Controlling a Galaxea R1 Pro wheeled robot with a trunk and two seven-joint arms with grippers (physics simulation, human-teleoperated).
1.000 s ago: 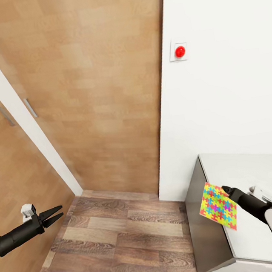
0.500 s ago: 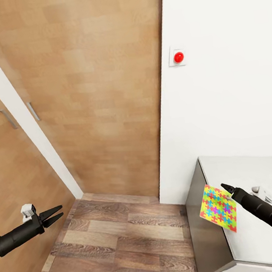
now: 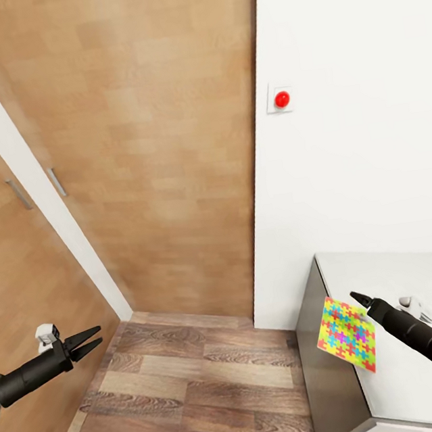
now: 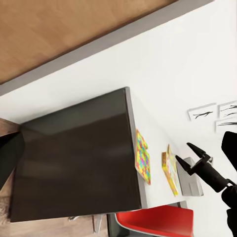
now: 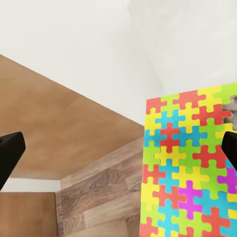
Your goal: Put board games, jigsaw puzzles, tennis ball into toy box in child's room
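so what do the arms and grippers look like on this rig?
Both arms are matte black tapered tubes. The left gripper has two slim, pointed black fingers, with a small white-grey block mounted behind them. The right gripper is the same pointed black style; its arm widens into a glossy white shell near the elbow. No cables visible.

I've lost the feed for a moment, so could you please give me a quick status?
Right gripper at the jigsaw puzzle, over the cabinet edge; grip unclear. Left gripper open, empty. Grey box, likely the toy box, behind the right gripper.
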